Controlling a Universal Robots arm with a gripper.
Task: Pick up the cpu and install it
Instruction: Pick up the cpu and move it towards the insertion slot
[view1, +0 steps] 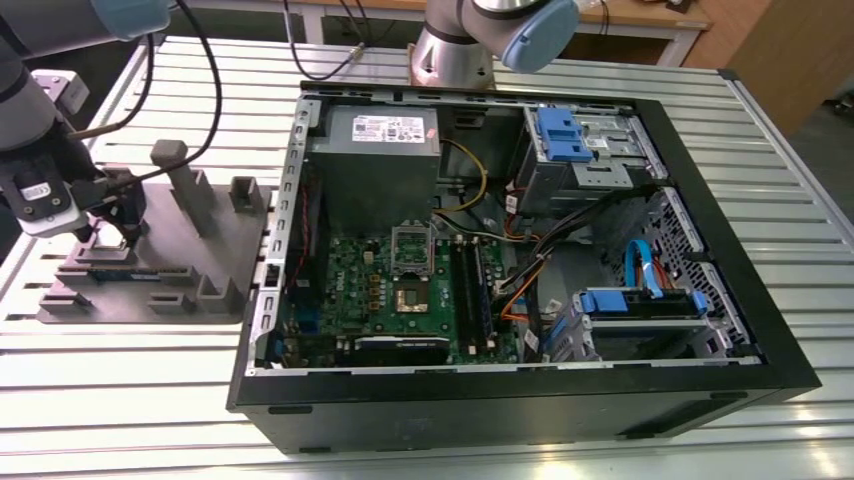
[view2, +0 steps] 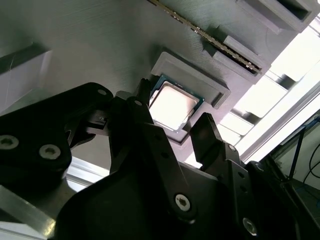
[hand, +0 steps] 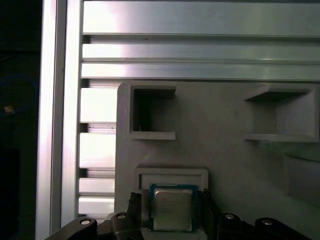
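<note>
The tool is hovering low over a grey moulded tray that is lying on the slatted metal counter. The cpu is sitting flat in a shallow square recess of that tray, directly under the tool and between its two black fingers, with its silvery top facing up toward the wrist cameras. The tool is standing open at a moderate width, one finger showing on each side of the cpu. In the first wrist view a narrow strip of tray is showing between each finger and the chip's edge, so the fingers are flanking it rather than clamping it. Well away from the tool, toward the exterior view's right, an open computer case is lying on its side on the counter. Its green motherboard is facing up, and the metal-framed socket on it is showing a dark centre.
</note>
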